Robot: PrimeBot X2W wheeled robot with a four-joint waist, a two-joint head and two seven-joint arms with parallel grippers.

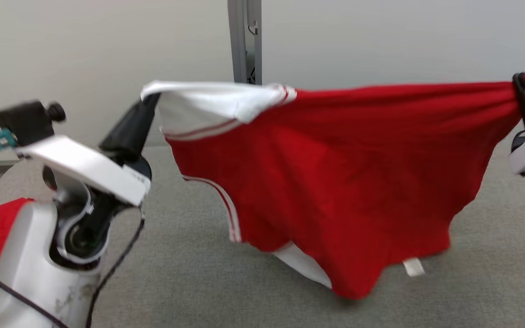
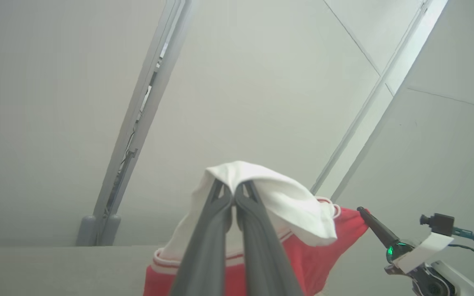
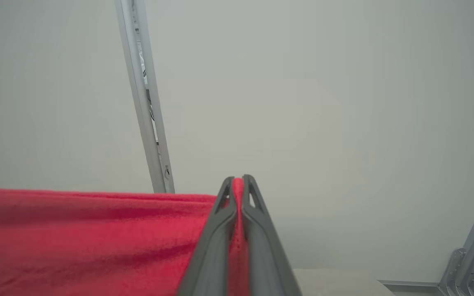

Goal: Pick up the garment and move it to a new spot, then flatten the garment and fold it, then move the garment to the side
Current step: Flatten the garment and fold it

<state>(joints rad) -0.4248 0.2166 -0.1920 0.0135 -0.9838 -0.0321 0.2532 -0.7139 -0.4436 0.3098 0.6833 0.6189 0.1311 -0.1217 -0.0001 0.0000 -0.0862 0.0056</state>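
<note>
Table [image 1: 189,282]: grey, felt-like top, the largest surface, running back to a pale wall with a metal post [image 1: 244,41]. Garment [image 1: 335,182]: red knit with a white panel and striped trim at its left end, hung in the air above the table, top edge pulled into a near-straight line between the two arms, body sagging to a low point near the table's front; whether that point touches the surface cannot be told. Left gripper [image 2: 233,189]: fingers pressed together on the white panel, which drapes over the tips. Right gripper [image 3: 238,183]: fingers closed on a thin pinch of red edge. Label [image 1: 414,267]: small white tag at the hanging hem. Hazards, judged: the right hold looks shallow, so more tension along the top edge could pull the cloth free and drop that side. The left hold may have caught a folded-over layer, not a true corner, which would lay the piece down skewed. Lowering with the hem dragging could bunch cloth underneath and spoil the flattening.
</note>
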